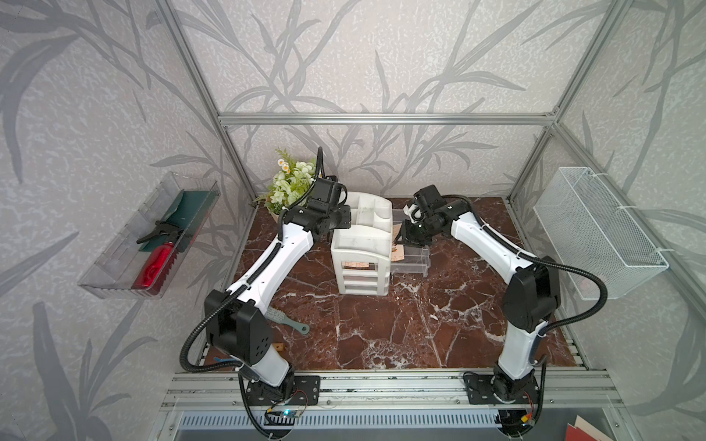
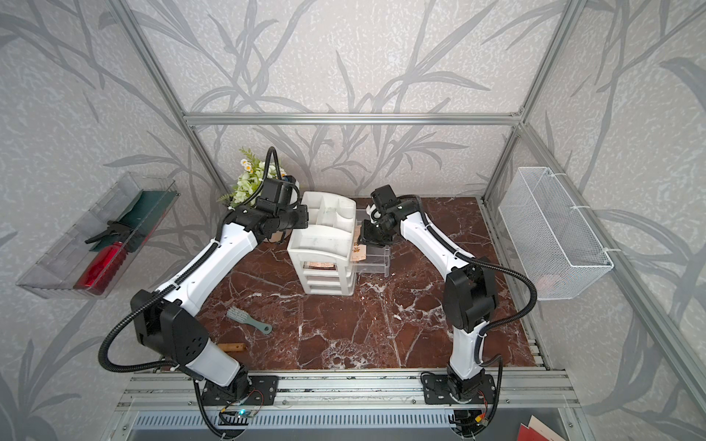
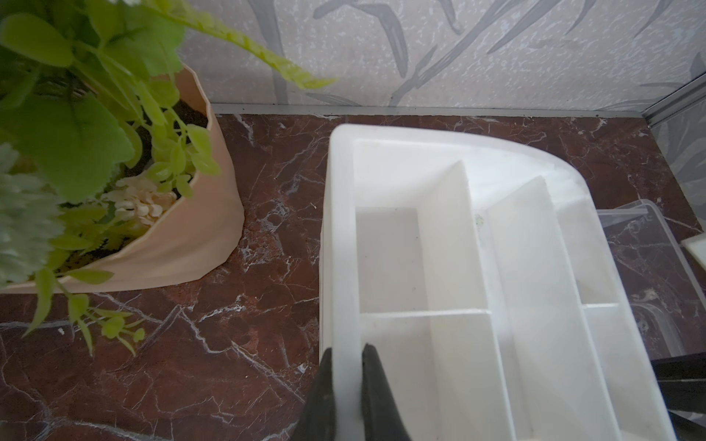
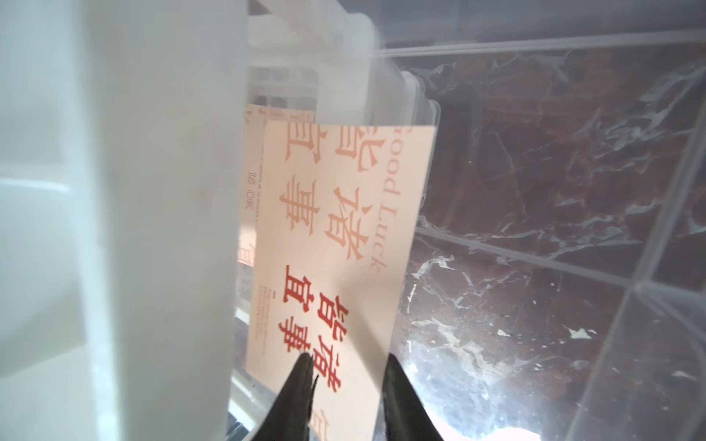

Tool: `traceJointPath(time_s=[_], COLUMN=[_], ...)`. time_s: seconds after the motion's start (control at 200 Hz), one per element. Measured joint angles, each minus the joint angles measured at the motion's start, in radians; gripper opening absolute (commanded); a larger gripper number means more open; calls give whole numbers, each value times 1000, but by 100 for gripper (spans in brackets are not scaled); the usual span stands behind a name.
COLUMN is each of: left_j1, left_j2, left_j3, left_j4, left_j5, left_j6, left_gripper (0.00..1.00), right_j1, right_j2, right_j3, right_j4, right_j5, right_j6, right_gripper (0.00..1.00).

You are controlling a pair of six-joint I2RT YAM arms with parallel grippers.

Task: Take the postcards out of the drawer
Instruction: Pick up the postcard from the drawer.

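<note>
My left end effector (image 3: 345, 353) was closed on the side wall of the white organizer (image 3: 420, 160), which stood on the tabletop (image 1: 382, 328). My right end effector (image 4: 347, 362) hung over the clear drawer (image 4: 573, 263) that stood open from the organizer's side. Its fingers (image 4: 298, 401) were partly apart, with a corner of the top postcard (image 4: 336, 229) between them. That cream card with red characters lay tilted over a second postcard (image 4: 253, 160), both in the drawer, close against the organizer.

Left arm (image 1: 275, 259): reaches forward, wrist pitched down.
Left gripper (image 3: 347, 357): jaws clamped across organizer wall (image 3: 344, 229).
Right arm (image 1: 481, 236): bent inward, wrist pitched down.
Right gripper (image 4: 347, 362): jaws parted above postcard (image 4: 336, 229).
</note>
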Motion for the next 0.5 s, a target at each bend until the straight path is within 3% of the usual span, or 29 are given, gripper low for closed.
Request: traceJointPath(time_s=[0.325, 0.5], left_j1=[0, 0], left_j2=[0, -1], left_j3=[0, -1], left_j4=[2, 2], left_j5=[2, 4], left_j6=[0, 0], left_gripper=[0, 0], right_j1=[2, 1], right_j2=[-17, -17], right_j3=[-25, -27], right_j4=[50, 60], right_j5=[-22, -26], right_j6=[23, 29], right_gripper=[23, 13])
